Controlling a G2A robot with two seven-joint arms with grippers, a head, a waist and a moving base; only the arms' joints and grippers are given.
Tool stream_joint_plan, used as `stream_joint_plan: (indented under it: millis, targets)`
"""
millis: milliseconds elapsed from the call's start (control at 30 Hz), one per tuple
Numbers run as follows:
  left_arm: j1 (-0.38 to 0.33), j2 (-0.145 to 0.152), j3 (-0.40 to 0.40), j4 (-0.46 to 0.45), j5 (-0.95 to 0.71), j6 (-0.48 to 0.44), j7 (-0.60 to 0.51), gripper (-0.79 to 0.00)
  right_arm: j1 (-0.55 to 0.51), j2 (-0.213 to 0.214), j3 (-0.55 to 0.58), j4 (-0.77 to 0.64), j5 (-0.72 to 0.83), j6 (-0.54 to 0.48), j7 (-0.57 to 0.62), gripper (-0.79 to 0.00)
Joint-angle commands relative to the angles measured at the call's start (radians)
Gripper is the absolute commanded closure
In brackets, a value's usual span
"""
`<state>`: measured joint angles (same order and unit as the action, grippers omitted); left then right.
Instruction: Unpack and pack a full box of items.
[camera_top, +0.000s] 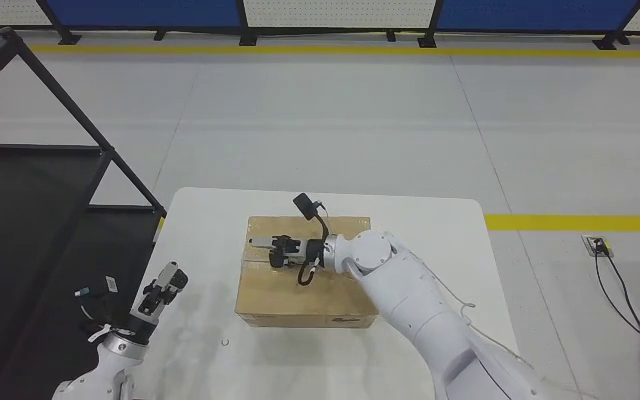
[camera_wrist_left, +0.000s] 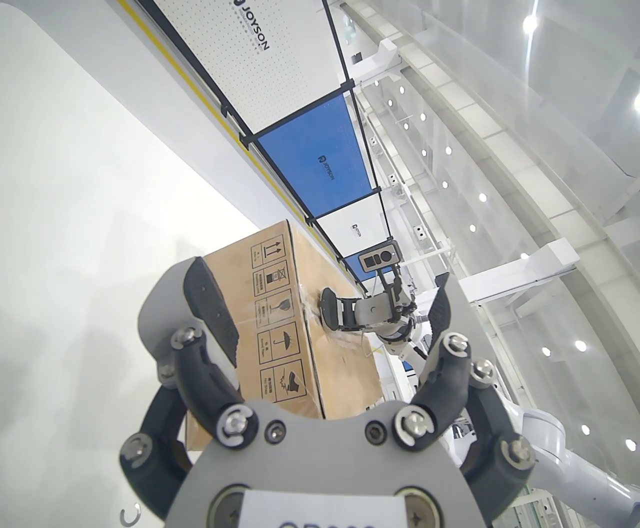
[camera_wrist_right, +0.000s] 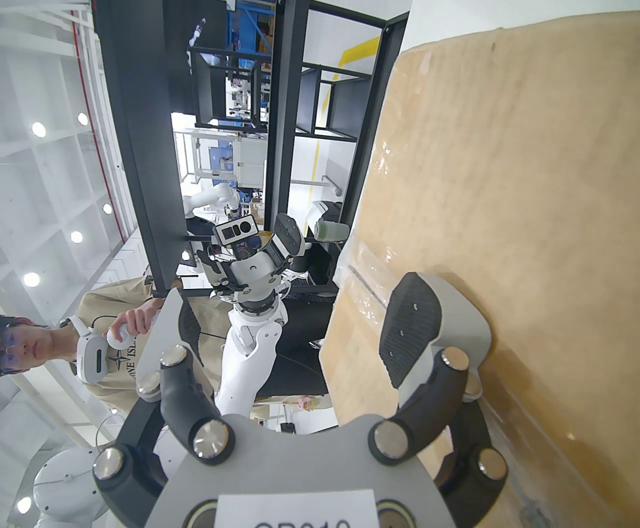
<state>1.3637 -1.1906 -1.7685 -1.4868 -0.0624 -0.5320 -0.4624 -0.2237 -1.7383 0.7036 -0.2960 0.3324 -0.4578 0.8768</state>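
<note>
The sealed cardboard box (camera_top: 290, 300) sits mid-worktop (camera_top: 430, 235), its taped seam (camera_wrist_right: 362, 280) running lengthwise under the spread right hand (camera_top: 278, 247), which is far nearer than the spread left hand (camera_top: 166, 283) off its left end.

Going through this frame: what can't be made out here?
1. What the box holds: flaps shut and taped in every view.
2. Whether the right gripper touches the tape: too small in the top view; its own finger covers the spot in the right wrist view.
3. What the small curved thing on the table is: too small in the top view.
</note>
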Motion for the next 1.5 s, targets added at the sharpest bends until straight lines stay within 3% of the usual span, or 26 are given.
stream_joint_plan:
  millis: [0,367,833,1000,1200,1467]
  targets:
    - [-0.001,0.001,0.005,-0.002,0.006,0.0,0.001,-0.785,-0.014,0.014,0.012,-0.026,-0.007,-0.007,0.002,-0.785]
    - [-0.004,0.004,0.03,-0.022,0.027,0.008,0.011,-0.785,-0.125,0.118,0.104,-0.279,-0.112,0.048,-0.046,-0.785]
    - [-0.008,0.009,0.051,-0.033,0.033,0.016,0.02,-0.785,-0.449,0.279,0.36,-0.877,-0.325,0.371,-0.041,-0.785]
    - [-0.016,0.01,0.065,-0.034,0.041,0.019,0.019,-0.785,-0.549,0.308,0.434,-1.011,-0.388,0.476,-0.086,-0.785]
    - [-0.024,0.012,0.072,-0.035,0.042,0.023,0.018,-0.785,-0.591,0.322,0.466,-1.052,-0.418,0.56,-0.109,-0.785]
    - [-0.042,0.017,0.077,-0.026,0.044,0.026,0.005,-0.785,-0.667,0.339,0.525,-1.136,-0.426,0.573,-0.167,-0.785]
